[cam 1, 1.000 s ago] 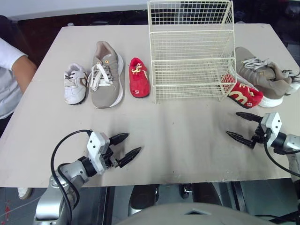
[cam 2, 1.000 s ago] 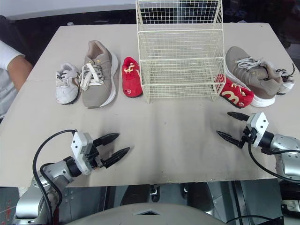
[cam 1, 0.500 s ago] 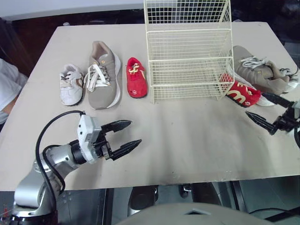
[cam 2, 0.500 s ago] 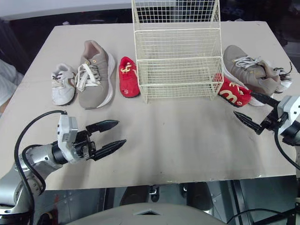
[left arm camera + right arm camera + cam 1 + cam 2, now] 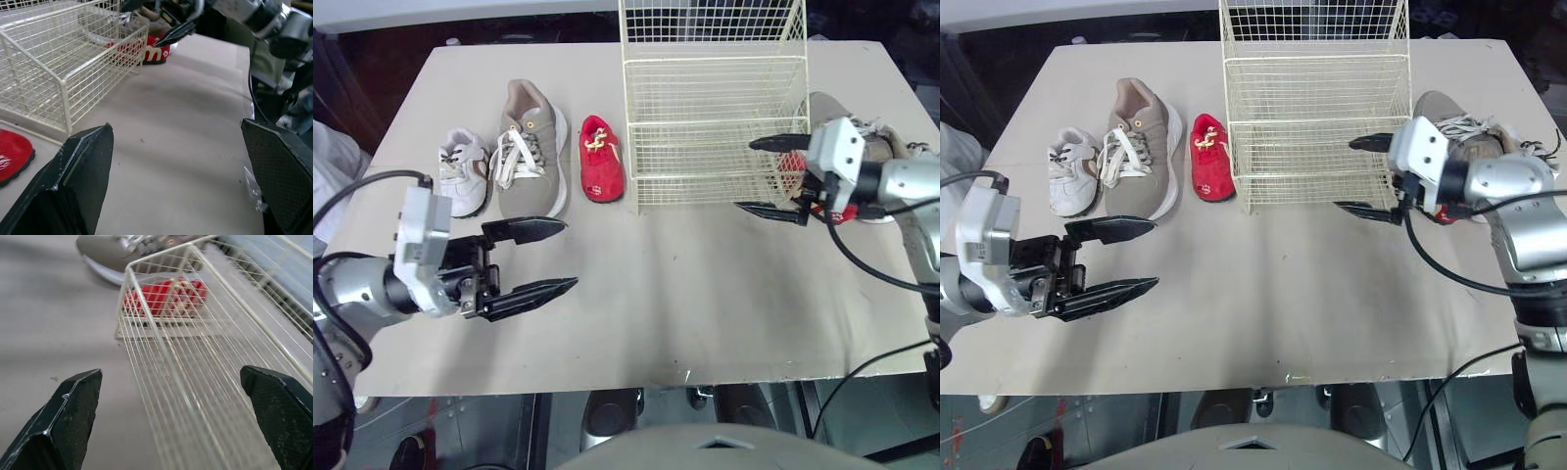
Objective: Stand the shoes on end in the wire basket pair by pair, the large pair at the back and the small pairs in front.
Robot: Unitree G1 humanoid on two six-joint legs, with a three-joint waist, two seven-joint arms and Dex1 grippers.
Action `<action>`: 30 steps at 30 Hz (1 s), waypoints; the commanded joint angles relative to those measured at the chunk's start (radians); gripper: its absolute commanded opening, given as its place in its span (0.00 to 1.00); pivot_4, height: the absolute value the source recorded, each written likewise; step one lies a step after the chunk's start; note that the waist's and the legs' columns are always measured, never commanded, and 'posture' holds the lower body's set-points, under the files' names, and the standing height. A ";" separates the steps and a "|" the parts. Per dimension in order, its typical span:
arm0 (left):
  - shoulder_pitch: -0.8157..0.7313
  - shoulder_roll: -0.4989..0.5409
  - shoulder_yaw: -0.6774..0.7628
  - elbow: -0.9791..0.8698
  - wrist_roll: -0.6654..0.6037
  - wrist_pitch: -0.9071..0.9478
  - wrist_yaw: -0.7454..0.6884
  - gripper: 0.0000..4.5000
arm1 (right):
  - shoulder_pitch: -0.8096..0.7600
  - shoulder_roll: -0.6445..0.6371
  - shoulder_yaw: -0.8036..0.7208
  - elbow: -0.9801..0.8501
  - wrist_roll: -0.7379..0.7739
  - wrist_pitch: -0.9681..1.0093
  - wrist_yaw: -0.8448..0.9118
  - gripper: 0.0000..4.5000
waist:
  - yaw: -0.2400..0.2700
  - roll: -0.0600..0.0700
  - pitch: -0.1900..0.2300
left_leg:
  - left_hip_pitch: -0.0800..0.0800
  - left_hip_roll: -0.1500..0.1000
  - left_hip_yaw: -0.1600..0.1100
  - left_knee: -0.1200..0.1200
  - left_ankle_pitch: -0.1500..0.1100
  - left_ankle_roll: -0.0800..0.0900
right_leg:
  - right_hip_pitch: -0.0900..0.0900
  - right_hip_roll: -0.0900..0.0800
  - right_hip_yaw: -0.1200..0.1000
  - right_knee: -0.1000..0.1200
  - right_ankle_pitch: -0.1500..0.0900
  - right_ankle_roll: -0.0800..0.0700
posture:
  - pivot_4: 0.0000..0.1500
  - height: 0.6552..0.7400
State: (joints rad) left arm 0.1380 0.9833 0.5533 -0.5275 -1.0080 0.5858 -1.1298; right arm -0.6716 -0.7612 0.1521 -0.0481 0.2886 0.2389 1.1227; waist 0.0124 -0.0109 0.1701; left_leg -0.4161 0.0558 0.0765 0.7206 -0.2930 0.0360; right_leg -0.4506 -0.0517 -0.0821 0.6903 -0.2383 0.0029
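Note:
The cream wire basket (image 5: 710,98) stands at the table's back centre. To its left lie a small white shoe (image 5: 462,183), a large taupe shoe (image 5: 530,147) and a small red shoe (image 5: 601,157). The other taupe shoe (image 5: 881,140) and the other red shoe (image 5: 149,49) lie to its right. My right gripper (image 5: 744,176) is open at the basket's front right corner, with its fingers pointing left across the wire and nothing held. My left gripper (image 5: 570,255) hangs open over the front left of the table, short of the shoes.
A person's white sleeve (image 5: 333,166) shows at the table's left edge. The beige tabletop (image 5: 685,294) runs bare from the basket to the front edge. Cables trail from both wrists.
My right gripper has swung from the table's right edge up and left to the basket's front right corner. My left gripper has risen and drawn back to the left, still open.

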 commanded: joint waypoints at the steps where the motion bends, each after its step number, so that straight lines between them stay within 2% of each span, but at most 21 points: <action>1: -0.008 0.029 0.089 -0.054 -0.060 0.036 0.012 1.00 | -0.110 0.017 0.094 0.061 -0.090 0.010 0.057 1.00 | -0.001 -0.001 0.002 | 0.000 0.000 0.000 0.000 0.000 0.000 | 0.000 -0.001 0.000 0.000 0.000 0.000 | 1.00 0.36; 6: 0.003 0.012 0.147 -0.106 -0.095 0.067 0.072 1.00 | -0.200 0.065 0.176 0.147 -0.157 0.000 0.117 1.00 | 0.000 -0.002 0.004 | -0.001 0.000 0.000 0.000 0.002 -0.003 | 0.000 -0.002 -0.001 -0.001 0.002 -0.003 | 1.00 0.36; 9: 0.023 0.003 0.161 -0.133 -0.104 0.080 0.097 1.00 | -0.234 0.104 0.199 0.181 -0.185 0.001 0.120 0.84 | -0.007 -0.003 0.005 | 0.000 0.000 0.000 0.000 0.002 -0.004 | 0.000 -0.003 0.000 -0.001 0.002 -0.003 | 1.00 0.36; 17: 0.057 0.007 0.175 -0.153 -0.103 0.104 0.125 1.00 | -0.280 0.164 0.232 0.230 -0.261 -0.041 0.123 0.01 | -0.018 -0.004 0.006 | 0.001 0.000 -0.001 0.000 0.004 -0.007 | 0.000 -0.003 -0.001 0.003 0.002 -0.003 | 1.00 0.36; 30: 0.049 0.021 0.181 -0.128 -0.090 0.109 0.124 1.00 | -0.332 0.255 0.212 0.208 -0.267 0.061 0.113 0.01 | -0.033 -0.005 0.006 | 0.001 0.001 -0.002 0.000 0.005 -0.009 | 0.000 -0.002 -0.001 0.004 0.002 -0.003 | 1.00 0.36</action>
State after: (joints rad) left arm 0.1943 0.9896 0.6992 -0.6546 -1.0998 0.7000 -1.0003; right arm -0.9704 -0.5176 0.3796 0.1974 0.0062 0.2866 1.2363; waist -0.0210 -0.0159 0.1758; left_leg -0.4146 0.0570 0.0746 0.7204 -0.2879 0.0271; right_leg -0.4506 -0.0538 -0.0827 0.6940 -0.2361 -0.0006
